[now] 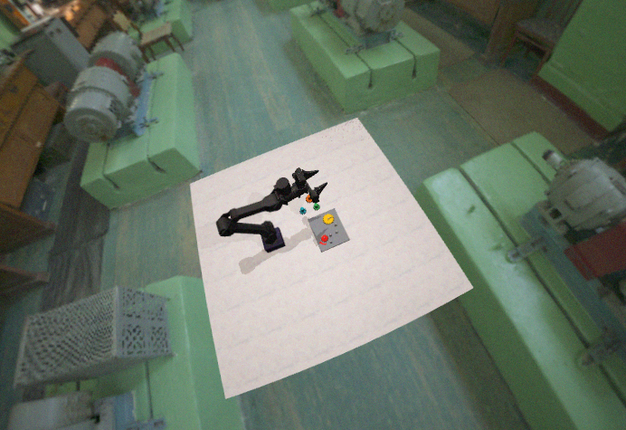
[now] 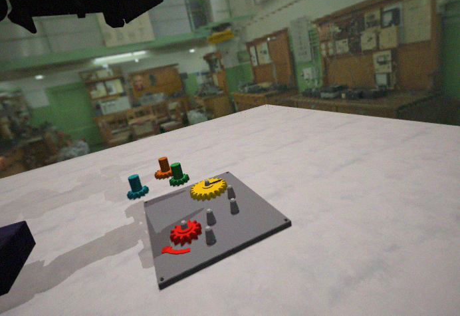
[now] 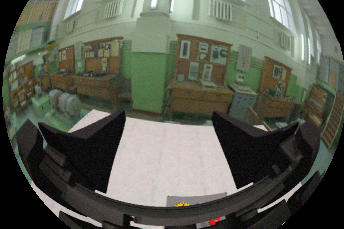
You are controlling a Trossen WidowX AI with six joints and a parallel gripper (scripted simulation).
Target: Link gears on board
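The grey board (image 1: 340,240) (image 2: 245,231) (image 3: 172,199) lies on the table. The red gear (image 1: 326,239) (image 2: 178,233) (image 3: 211,222) and the yellow gear (image 1: 327,216) (image 2: 199,191) (image 3: 183,205) sit on it, apart from each other. Several bare pegs (image 2: 210,235) (image 2: 234,207) stand beside them. A teal gear (image 1: 302,210) (image 2: 135,185), a green gear (image 1: 316,206) (image 2: 176,171) and an orange gear (image 1: 308,198) (image 2: 163,165) stand upright on their bases on the table, beside the board. My gripper (image 1: 322,177) (image 3: 168,116) is wide open and empty, high above the table.
The white table top (image 1: 365,304) (image 2: 345,197) (image 3: 165,153) carries the arm's dark base (image 1: 272,240) (image 2: 13,250), left of the board. A red arrow (image 2: 176,250) is on the board beside the red gear. The arm's shadow falls across the table and part of the board.
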